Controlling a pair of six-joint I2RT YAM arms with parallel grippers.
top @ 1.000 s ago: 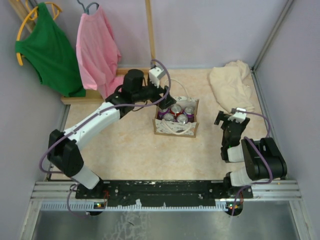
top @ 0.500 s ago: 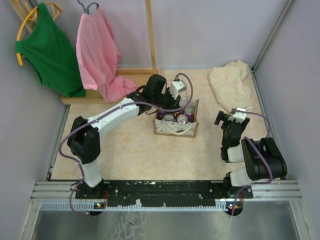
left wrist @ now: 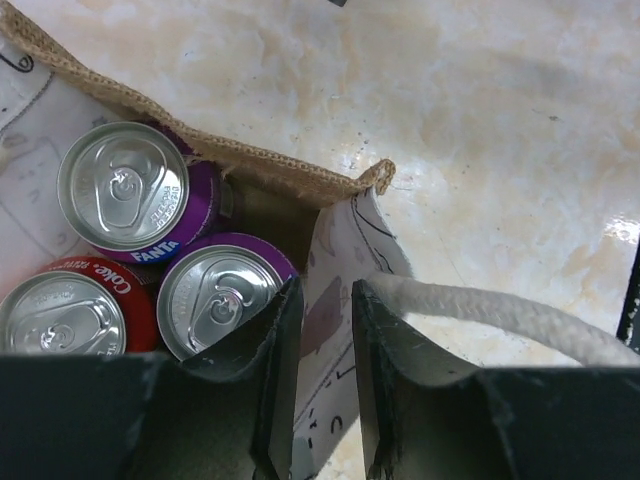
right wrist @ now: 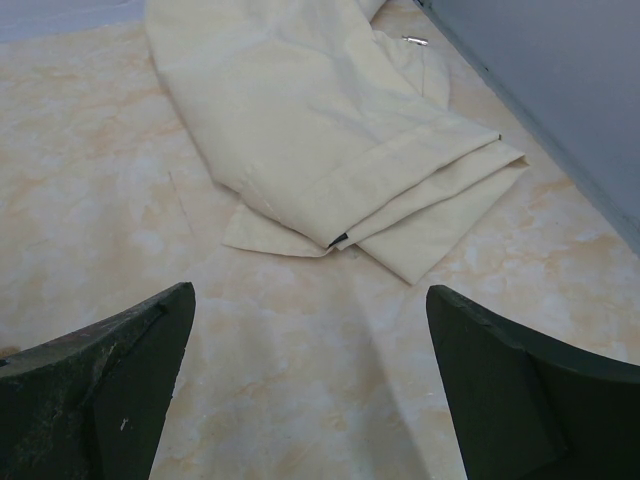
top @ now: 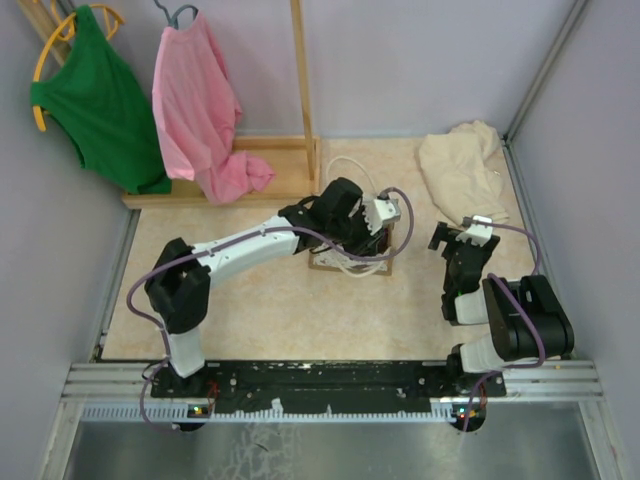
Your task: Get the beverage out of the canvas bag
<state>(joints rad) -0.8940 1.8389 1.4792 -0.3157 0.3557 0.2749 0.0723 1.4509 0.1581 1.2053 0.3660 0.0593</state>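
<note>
Table (top: 250, 290): pale marbled top that I view from above, both arm bases at its near edge.
Left arm (top: 240, 245): white and black, stretched forward and to the right, its wrist over the canvas bag and covering most of it.
Right arm (top: 505, 320): folded up close to its base on the right side.
Shirts: a green one (top: 95, 95) and a pink one (top: 195, 100) hang on the far left.
Cream cloth (right wrist: 300, 130): folded, lying flat at the far right corner, ahead of the right wrist camera.
Canvas bag (left wrist: 270, 170): stands mid-table with its mouth open upward and the drinks inside.
Right gripper (right wrist: 310, 400): spread wide over bare table, nothing between its fingers, apart from the cloth.
Left gripper (left wrist: 323, 320): narrow gap, one finger inside the bag and one outside, the side wall between them. I cannot tell whether they pinch it.
Fanta can (left wrist: 125, 190): purple, upright in the bag's corner.
Second purple can (left wrist: 220, 295): upright, just beside the inner finger.
Coke can (left wrist: 65, 320): red, upright, touching both purple cans.
Rope handle (left wrist: 500, 315): white, arching outside the bag by the outer finger.
</note>
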